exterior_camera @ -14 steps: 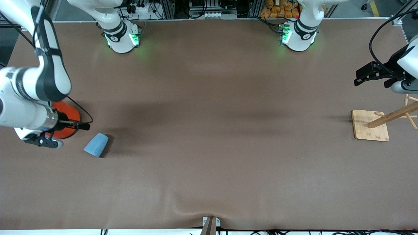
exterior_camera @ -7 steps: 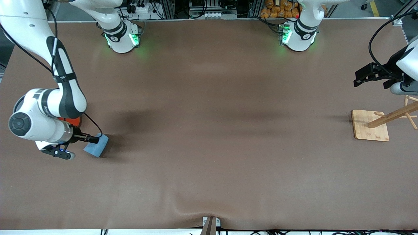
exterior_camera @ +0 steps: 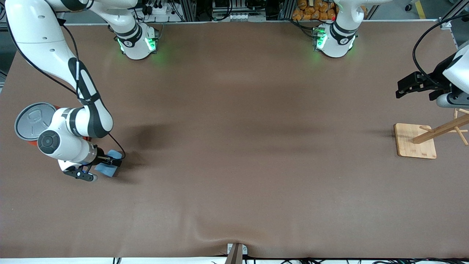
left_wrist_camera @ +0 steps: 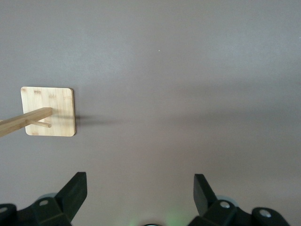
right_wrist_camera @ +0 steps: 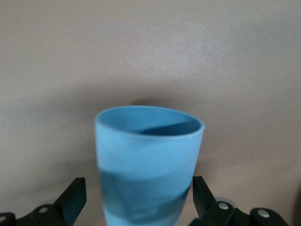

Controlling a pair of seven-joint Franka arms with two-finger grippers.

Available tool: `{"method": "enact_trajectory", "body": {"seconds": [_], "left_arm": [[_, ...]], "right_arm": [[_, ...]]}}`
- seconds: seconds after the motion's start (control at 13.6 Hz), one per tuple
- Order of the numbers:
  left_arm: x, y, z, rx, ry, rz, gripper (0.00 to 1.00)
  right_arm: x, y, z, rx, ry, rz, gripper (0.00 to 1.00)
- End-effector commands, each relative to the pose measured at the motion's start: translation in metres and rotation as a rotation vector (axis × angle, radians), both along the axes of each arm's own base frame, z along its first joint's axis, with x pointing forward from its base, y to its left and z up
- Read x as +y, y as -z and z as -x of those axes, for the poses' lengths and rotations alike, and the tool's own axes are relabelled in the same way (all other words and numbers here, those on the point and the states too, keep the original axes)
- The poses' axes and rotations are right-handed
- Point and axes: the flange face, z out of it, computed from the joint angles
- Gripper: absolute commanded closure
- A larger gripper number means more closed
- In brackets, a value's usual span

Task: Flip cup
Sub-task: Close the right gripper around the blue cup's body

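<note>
A wide bench (exterior_camera: 234, 146) with a plain brown matte cover carries only a few things. At the right arm's end a light-blue cup (exterior_camera: 109, 169) lies on its side, and an orange can (exterior_camera: 33, 123) with a grey lid stands near it, farther from the front camera. Well apart from both, at the left arm's end, rests a wooden rack (exterior_camera: 416, 141) on a square base.
</note>
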Motion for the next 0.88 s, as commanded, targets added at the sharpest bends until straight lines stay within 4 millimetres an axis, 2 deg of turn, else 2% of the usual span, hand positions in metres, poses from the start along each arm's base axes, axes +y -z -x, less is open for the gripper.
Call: {"method": "enact_trajectory", "body": {"seconds": [0.0,0.22,0.29,0.37,0.44,0.59,0.66,0.81], "left_arm": [[0.000,-0.003,-0.002,-0.001,-0.014,0.002,0.00],[0.000,-0.003,-0.002,0.000,-0.007,0.003,0.00],[0.002,-0.001,-0.002,0.004,-0.014,0.002,0.00],[0.002,-0.001,-0.002,0.004,-0.013,0.003,0.00],[0.001,0.000,-0.003,0.005,-0.013,0.002,0.00],[0.001,0.003,-0.003,0.013,-0.014,0.002,0.00],[0.001,0.005,-0.004,0.016,-0.014,0.002,0.00],[0.002,0.008,-0.005,0.022,-0.013,0.004,0.00]], "right_arm": [[-0.005,0.004,-0.002,-0.030,0.015,0.005,0.06],[-0.007,0.006,-0.003,-0.034,0.009,0.007,0.55],[-0.006,0.002,-0.003,-0.034,-0.003,0.006,0.63],[-0.005,-0.005,-0.003,-0.037,-0.024,0.007,0.66],[-0.003,-0.022,-0.006,-0.058,-0.088,0.006,0.66],[0.003,-0.043,-0.008,-0.062,-0.259,0.001,0.67],[0.015,-0.052,-0.009,-0.075,-0.354,0.001,0.67],[0.067,-0.071,-0.008,-0.088,-0.556,-0.001,0.67]]}}
